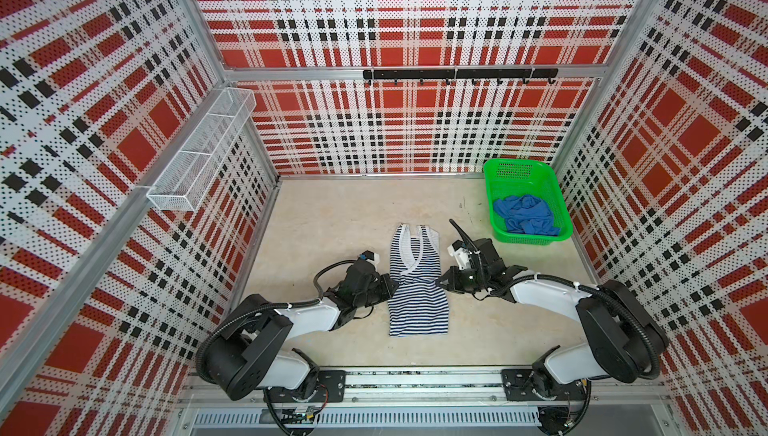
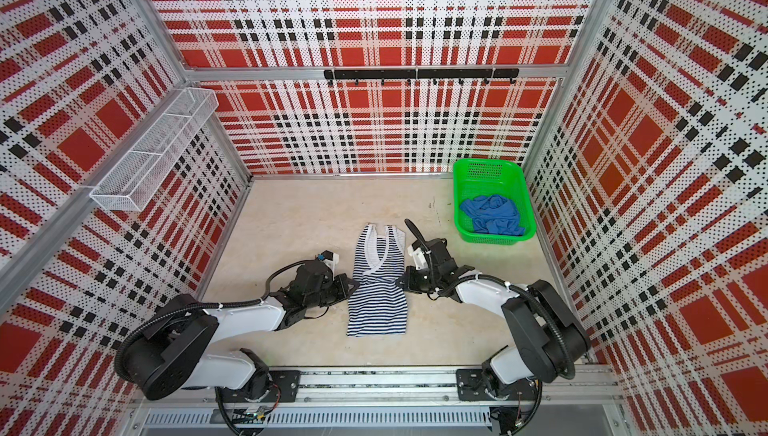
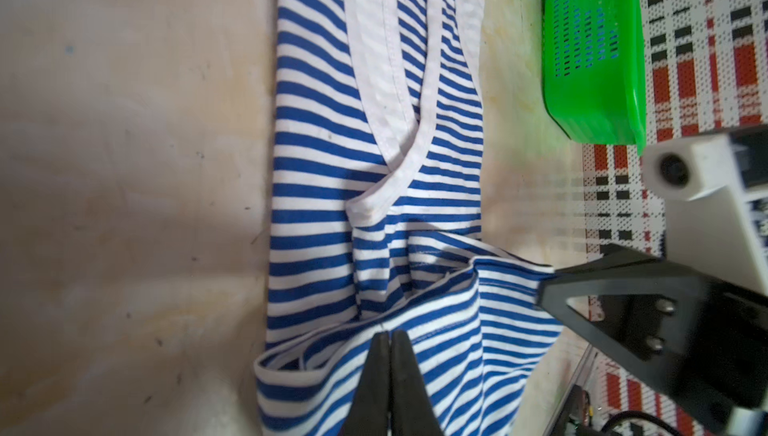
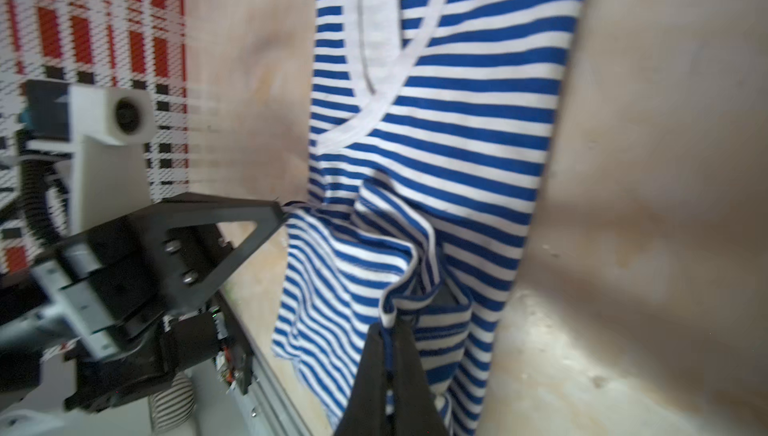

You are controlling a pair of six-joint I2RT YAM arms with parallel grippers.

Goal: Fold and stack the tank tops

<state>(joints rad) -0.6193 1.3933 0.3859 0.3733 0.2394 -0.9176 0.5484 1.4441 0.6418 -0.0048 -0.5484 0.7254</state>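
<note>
L gripper [image 1: 392, 284] low over bench [image 1: 332, 214], jaws clenched on left side edge of striped tank top [image 1: 417, 305]. Top lies mid-bench, straps toward back wall, waist bunched btwn the two arms. R gripper [image 1: 440, 282] opposite, jaws pinching the top's right edge. Far right: green basket [image 1: 490, 195] w/ blue tank top [image 1: 525, 214] crumpled inside.

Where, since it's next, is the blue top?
In both top views the blue top lies crumpled in the basket, far right, beyond the right gripper.
</note>
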